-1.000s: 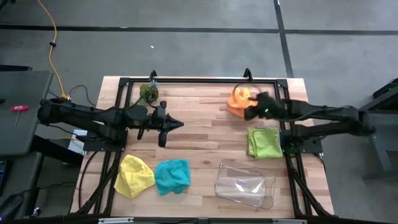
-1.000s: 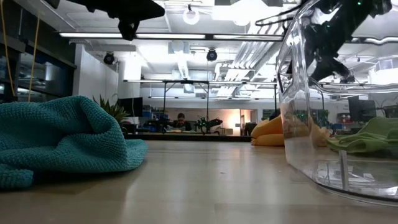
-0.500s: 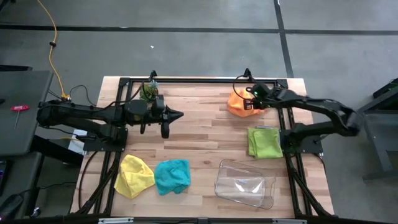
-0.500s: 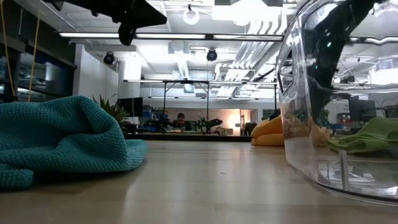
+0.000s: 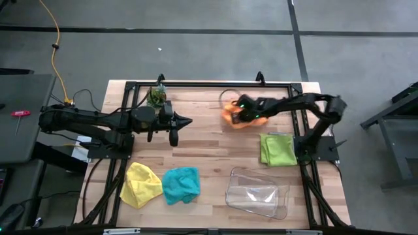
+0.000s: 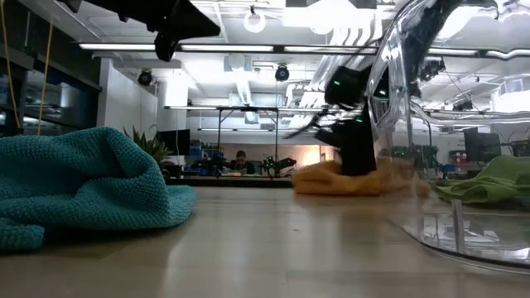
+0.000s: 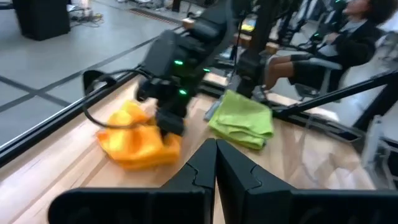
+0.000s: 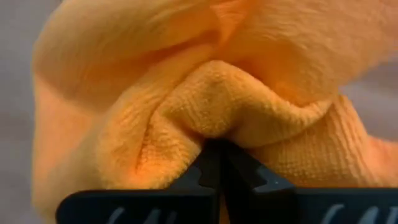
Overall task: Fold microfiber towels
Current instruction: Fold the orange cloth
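The orange towel (image 5: 230,117) lies bunched on the table at the far middle, right of centre. My right gripper (image 5: 240,112) stands on it, shut on a raised fold; the towel fills the right wrist view (image 8: 205,74). My left gripper (image 5: 186,121) is shut and empty, above the table left of centre, its fingers (image 7: 216,163) pointing toward the orange towel (image 7: 134,142). The lime green towel (image 5: 277,149) lies folded at the right. The yellow towel (image 5: 142,184) and the teal towel (image 5: 181,185) lie crumpled near the front left. The grey towel is out of view. My right gripper pinches a raised fold of the orange towel (image 8: 214,127) between its two fingers, on the towel's left part. The fingers come from above, pointing down (image 6: 356,153). The towel lies bunched and slack, its underside on the table (image 6: 331,184).
A clear plastic tray (image 5: 258,192) stands at the front right, close before the low camera (image 6: 414,124). A small green leafy clump (image 5: 156,96) sits at the far left. A dark frame (image 5: 209,83) runs round the table's edges. Bare wood lies in the middle.
My right gripper has gone toward the table's left edge and a little toward the near edge, holding the orange towel. The towel has slid along the table with it, from the far right corner toward the middle, staying bunched.
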Motion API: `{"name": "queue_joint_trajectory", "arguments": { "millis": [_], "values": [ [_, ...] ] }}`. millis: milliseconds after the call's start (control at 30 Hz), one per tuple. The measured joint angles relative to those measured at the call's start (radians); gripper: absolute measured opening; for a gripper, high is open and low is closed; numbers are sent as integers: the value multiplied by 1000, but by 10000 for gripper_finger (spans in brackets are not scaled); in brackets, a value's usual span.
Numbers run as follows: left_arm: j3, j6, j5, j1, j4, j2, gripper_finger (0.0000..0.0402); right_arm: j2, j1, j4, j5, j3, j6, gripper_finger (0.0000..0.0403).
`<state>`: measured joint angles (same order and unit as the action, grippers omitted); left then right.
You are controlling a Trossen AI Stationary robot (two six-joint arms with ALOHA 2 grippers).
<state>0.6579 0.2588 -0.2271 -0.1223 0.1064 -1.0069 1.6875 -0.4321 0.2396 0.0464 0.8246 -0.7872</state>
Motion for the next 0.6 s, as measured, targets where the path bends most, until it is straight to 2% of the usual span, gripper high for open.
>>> {"name": "queue_joint_trajectory", "arguments": {
  "millis": [133,233,333,433,600],
  "values": [
    [0,0,-32,-1,-55,0,0,91,141,-35,-78,123,24,0],
    [0,0,-38,-1,-119,0,0,134,238,-27,-134,205,111,0],
    [0,0,-38,-1,-200,-2,0,136,310,7,-130,267,174,0],
    [-3,1,-47,-1,-267,-8,0,105,334,54,-109,314,222,0],
    [-30,2,-57,-3,-268,-38,0,-20,334,129,-61,340,257,0]
  ]
}}
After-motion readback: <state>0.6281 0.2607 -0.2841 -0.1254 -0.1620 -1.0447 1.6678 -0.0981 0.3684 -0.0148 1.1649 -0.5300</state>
